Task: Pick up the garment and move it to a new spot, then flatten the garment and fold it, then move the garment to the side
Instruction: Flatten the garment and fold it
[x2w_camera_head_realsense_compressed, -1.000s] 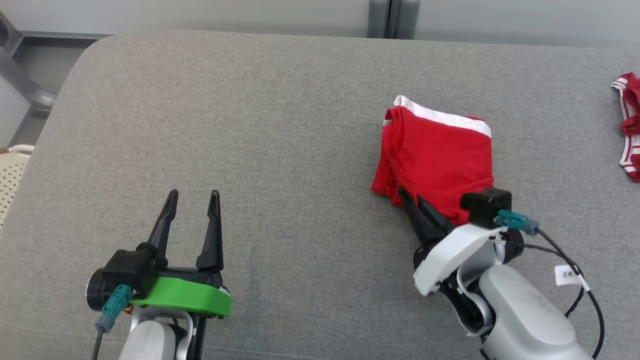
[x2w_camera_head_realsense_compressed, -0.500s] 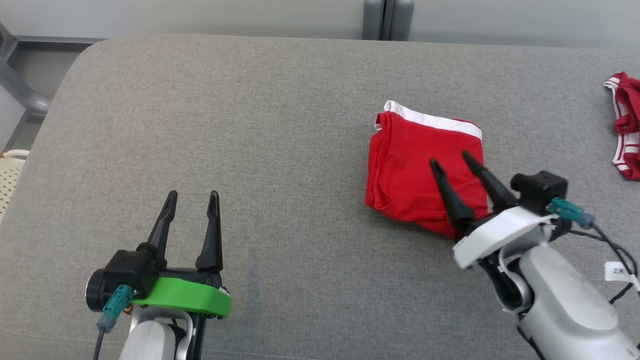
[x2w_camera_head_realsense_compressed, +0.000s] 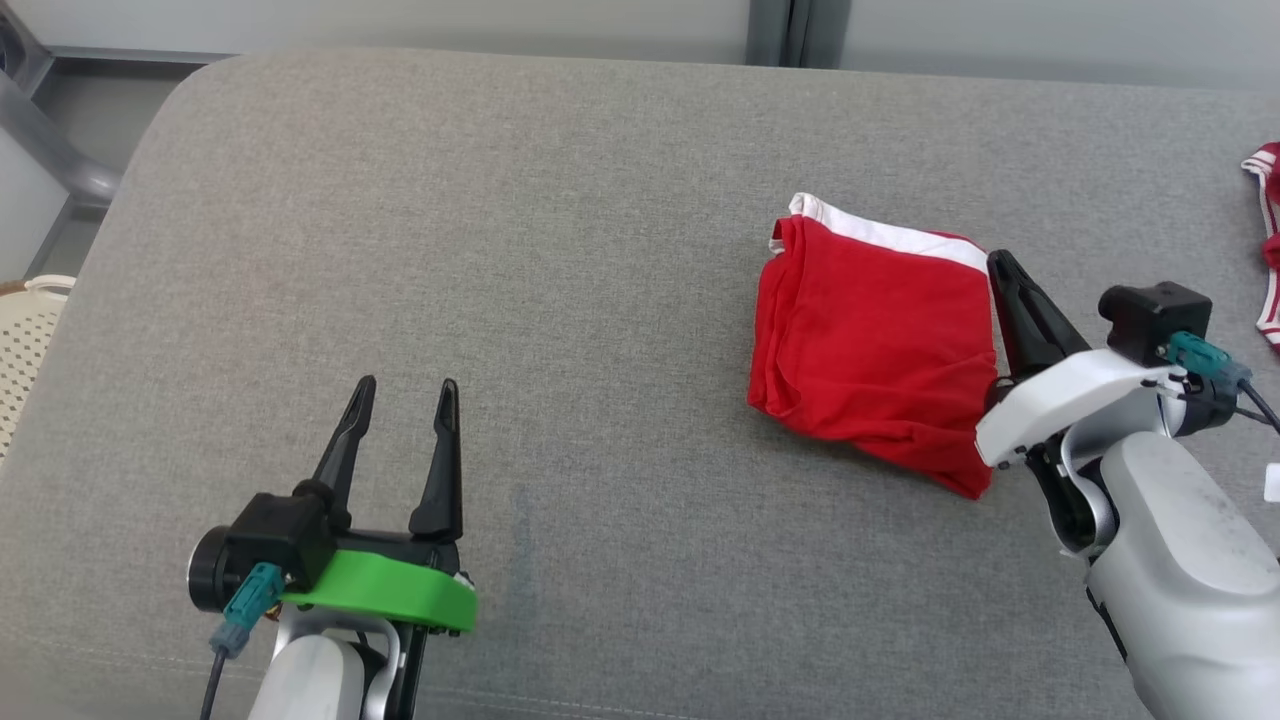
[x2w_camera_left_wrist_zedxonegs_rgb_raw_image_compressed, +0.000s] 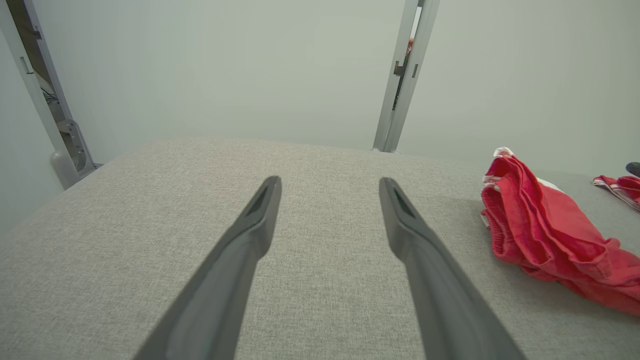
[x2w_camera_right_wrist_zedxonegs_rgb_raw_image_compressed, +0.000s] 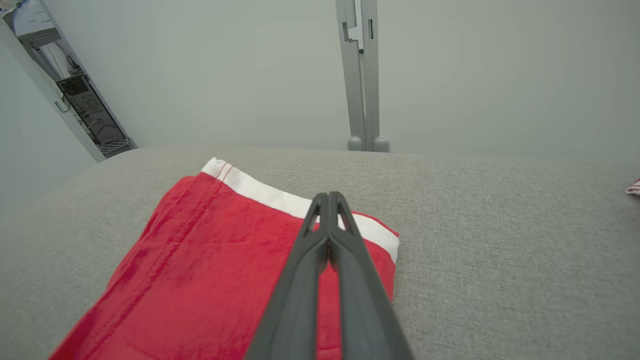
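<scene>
1. While the right gripper (x2w_camera_head_realsense_compressed: 1000, 263) hangs over the grey cushion (x2w_camera_head_realsense_compressed: 500, 250) with its two dark fingers pressed together, the folded red garment (x2w_camera_head_realsense_compressed: 880, 340) lies just to its left, and the garment's right edge runs alongside those fingers.
2. Seen from the right wrist, the closed tips sit over the white band (x2w_camera_right_wrist_zedxonegs_rgb_raw_image_compressed: 260, 190) at the garment's far right corner. Finger meets finger along their length, and I cannot tell whether they touch the cloth beneath.
3. The garment rests flat on the cushion as a rough square. Its white band is on the side away from the robot, and its near edge is rumpled beside the right wrist.
4. The left gripper (x2w_camera_head_realsense_compressed: 408, 385) has its fingers spread wide and points forward over bare cushion. The garment is well apart from it, ahead and to its right.
5. A second piece of red cloth with white stripes (x2w_camera_head_realsense_compressed: 1268, 240) lies further to the right of the right gripper, apart from the garment.
6. A grey metal post (x2w_camera_head_realsense_compressed: 775, 30) stands beyond the cushion's far edge, ahead of the right gripper, and a pale basket (x2w_camera_head_realsense_compressed: 25, 330) sits off the cushion to the left of the left gripper.
</scene>
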